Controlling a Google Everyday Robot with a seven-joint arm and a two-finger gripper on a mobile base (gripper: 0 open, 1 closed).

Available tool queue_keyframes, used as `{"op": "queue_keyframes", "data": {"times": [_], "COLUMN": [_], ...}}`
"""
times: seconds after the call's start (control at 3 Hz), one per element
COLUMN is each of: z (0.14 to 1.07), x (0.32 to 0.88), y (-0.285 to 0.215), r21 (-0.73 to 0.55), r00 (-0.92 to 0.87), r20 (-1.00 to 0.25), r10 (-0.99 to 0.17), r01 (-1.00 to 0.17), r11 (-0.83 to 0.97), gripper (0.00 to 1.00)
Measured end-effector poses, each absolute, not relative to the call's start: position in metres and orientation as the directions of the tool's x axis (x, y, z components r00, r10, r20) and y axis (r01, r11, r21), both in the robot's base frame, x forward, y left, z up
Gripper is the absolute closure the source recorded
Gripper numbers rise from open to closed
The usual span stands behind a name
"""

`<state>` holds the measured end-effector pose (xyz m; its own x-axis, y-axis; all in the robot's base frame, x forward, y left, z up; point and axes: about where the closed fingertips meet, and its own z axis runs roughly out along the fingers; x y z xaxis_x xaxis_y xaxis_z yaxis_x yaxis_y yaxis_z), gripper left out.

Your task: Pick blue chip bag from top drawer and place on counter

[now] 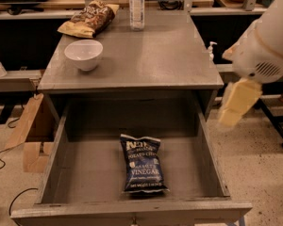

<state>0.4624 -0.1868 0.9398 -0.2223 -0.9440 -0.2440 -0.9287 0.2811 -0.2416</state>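
Counter (170, 60) bears bowl (84, 54), bottle (137, 6), brown bag (88, 19); hand (238, 102) beside

Navy chip bag (142, 164) flat, label up, mid open drawer (89, 168); grey counter (151, 55) above; tool (236, 105) right of drawer.

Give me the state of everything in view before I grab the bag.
top drawer: pulled open
blue chip bag: lying flat on the drawer floor, label up
white bowl: upright on the counter, front left
water bottle: upright at the counter's back
brown and yellow chip bag: lying at the counter's back left
tool: right of the drawer, outside it, apart from the bag
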Motion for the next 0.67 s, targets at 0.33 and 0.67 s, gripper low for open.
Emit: {"op": "queue_keyframes", "data": {"times": [0.33, 0.67], "z": [0.885, 0.818], "x": [0.490, 0.510], "y": [-0.148, -0.102], "r21": [-0.243, -0.194], "r00": [-0.218, -0.208], "r20": [-0.281, -0.352], "r10": [-0.935, -0.913], "r01": [-0.926, -0.938], "r11": [0.289, 0.288], "gripper": [0.00, 0.00]}}
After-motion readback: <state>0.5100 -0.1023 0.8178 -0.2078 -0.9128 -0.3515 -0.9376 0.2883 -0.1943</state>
